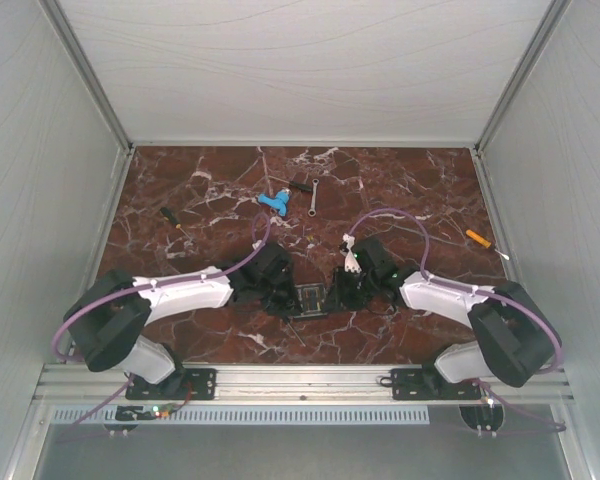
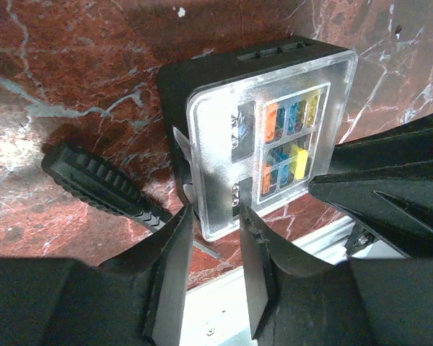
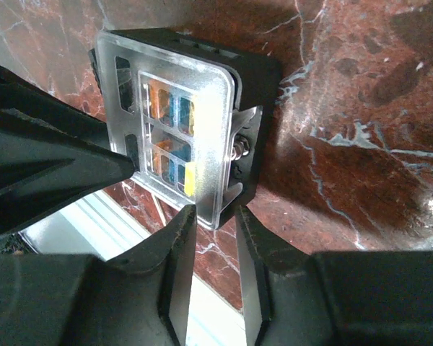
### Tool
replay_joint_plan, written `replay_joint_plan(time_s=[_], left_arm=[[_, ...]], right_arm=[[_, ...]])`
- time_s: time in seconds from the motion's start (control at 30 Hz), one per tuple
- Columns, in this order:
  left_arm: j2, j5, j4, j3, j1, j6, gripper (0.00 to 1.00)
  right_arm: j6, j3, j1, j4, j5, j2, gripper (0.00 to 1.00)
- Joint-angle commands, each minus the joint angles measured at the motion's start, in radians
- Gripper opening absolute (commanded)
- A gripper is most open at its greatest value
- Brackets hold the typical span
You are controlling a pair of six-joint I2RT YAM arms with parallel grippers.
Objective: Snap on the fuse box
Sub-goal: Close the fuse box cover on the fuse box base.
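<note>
The left end effector point(image 2: 215, 216) stands narrowly parted astride one edge of the fuse box point(image 1: 310, 298), lying mid-front on the tabletop point(image 1: 220, 340), the right end effector point(image 3: 215, 216) likewise opposite, clamped or not I cannot tell, so uneven squeezing could tilt the clear lid point(image 2: 274, 137) and latch one side only.

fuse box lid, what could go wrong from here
The left gripper and right gripper work only at the rim of the clear square plastic lid, so it may seat crooked on the black square plastic fuse box. The box lies flat on the smooth red marble table and could slide.
</note>
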Motion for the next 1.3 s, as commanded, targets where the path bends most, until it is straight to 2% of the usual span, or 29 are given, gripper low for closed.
replay_joint_plan(time_s=[0.0, 0.3, 0.57, 0.67, 0.8, 0.9, 1.03, 1.17, 1.27], left_arm=[[0.029, 0.017, 0.029, -0.018, -0.004, -0.01, 0.31], [0.055, 0.055, 0.063, -0.074, -0.004, -0.029, 0.29], [0.07, 0.101, 0.103, -0.149, 0.002, -0.062, 0.27], [0.059, 0.116, 0.135, -0.173, 0.01, -0.075, 0.26], [0.04, 0.108, 0.157, -0.123, 0.01, -0.066, 0.27], [0.043, 0.118, 0.187, -0.065, 0.009, -0.055, 0.32], [0.015, 0.069, 0.145, 0.009, 0.012, -0.021, 0.44], [-0.059, 0.002, 0.06, 0.03, 0.027, 0.021, 0.57], [-0.129, -0.036, 0.012, 0.017, 0.061, 0.051, 0.64]], right_arm=[[-0.018, -0.005, 0.007, 0.015, 0.01, 0.028, 0.23], [-0.052, 0.005, 0.007, -0.071, 0.063, 0.095, 0.17], [-0.076, 0.028, 0.034, -0.063, 0.111, 0.144, 0.16], [-0.098, 0.063, 0.032, -0.056, 0.123, 0.151, 0.16], [-0.142, 0.161, 0.021, -0.049, 0.13, 0.188, 0.16], [-0.171, 0.256, 0.021, -0.046, 0.129, 0.214, 0.17], [-0.189, 0.33, 0.015, -0.054, 0.143, 0.197, 0.24], [-0.186, 0.288, 0.007, -0.066, 0.175, 0.111, 0.35], [-0.158, 0.22, 0.004, -0.072, 0.172, 0.044, 0.38]])
